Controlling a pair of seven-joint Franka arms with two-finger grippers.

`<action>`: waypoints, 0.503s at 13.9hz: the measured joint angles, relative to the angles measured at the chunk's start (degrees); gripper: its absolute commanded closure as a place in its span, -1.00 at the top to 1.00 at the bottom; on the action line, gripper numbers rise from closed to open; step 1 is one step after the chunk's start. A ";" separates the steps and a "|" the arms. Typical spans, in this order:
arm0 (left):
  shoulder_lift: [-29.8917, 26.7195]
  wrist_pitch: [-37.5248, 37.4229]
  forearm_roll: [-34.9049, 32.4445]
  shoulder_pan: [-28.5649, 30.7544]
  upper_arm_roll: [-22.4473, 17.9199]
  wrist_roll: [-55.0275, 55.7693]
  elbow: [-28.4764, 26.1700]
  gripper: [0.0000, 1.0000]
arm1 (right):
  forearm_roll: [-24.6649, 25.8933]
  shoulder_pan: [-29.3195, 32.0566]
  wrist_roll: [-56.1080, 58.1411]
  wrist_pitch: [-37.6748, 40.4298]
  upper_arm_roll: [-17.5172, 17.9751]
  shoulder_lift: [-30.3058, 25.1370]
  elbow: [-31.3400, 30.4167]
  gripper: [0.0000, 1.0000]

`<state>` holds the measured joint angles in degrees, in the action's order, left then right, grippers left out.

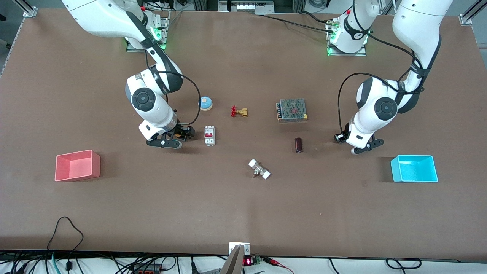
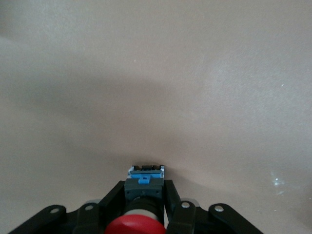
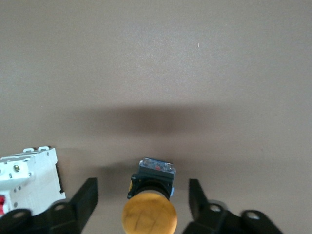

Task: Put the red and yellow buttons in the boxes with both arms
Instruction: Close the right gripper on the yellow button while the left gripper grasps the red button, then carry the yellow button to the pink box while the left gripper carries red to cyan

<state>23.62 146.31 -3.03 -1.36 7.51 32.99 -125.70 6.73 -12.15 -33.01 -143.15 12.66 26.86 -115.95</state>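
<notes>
My left gripper (image 1: 339, 137) is low over the table toward the left arm's end, near the cyan box (image 1: 414, 168). In the left wrist view it (image 2: 144, 187) is shut on the black body of the red button (image 2: 135, 225). My right gripper (image 1: 182, 134) is low over the table beside a white circuit breaker. In the right wrist view it (image 3: 142, 184) is open, with the yellow button (image 3: 148, 214) between its fingers (image 3: 87, 195) and gaps on both sides. The pink box (image 1: 78, 165) stands toward the right arm's end, nearer to the front camera than the right gripper.
The white circuit breaker (image 1: 209, 135) stands close beside the right gripper and shows in the right wrist view (image 3: 27, 178). A blue bell (image 1: 205, 103), a brass valve (image 1: 239, 112), a metal mesh box (image 1: 292, 110), a dark cylinder (image 1: 299, 145) and a white-ended fitting (image 1: 259, 169) lie mid-table.
</notes>
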 measured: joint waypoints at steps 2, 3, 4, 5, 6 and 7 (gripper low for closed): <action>-0.72 -3.28 0.00 0.00 -0.01 -0.64 2.54 -0.52 | 0.58 0.00 0.03 -0.01 0.00 0.00 0.00 -0.41; -1.41 -6.63 0.00 0.01 -0.06 -1.34 4.72 -0.52 | 0.63 0.00 0.04 -0.01 0.00 0.03 0.00 -0.50; -2.08 -10.15 0.00 0.06 -0.17 -2.49 7.24 -0.52 | 0.65 0.00 0.06 -0.01 0.00 0.09 0.00 -0.54; -2.62 -12.95 -0.01 0.23 -0.39 -4.09 9.53 -0.52 | 0.69 0.00 0.06 -0.03 0.00 0.19 0.00 -0.58; -3.00 -14.78 -0.02 0.65 -0.71 -6.52 11.51 -0.52 | 0.73 0.00 0.07 -0.06 0.00 0.33 0.00 -0.61; -3.11 -15.72 -0.19 1.47 -1.28 -10.10 13.27 -0.52 | 0.76 -0.01 0.07 -0.11 0.01 0.39 0.01 -0.61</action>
<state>20.51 130.60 -3.22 0.11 6.23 22.89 -112.43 7.49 -12.16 -32.94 -143.26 12.67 27.25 -115.94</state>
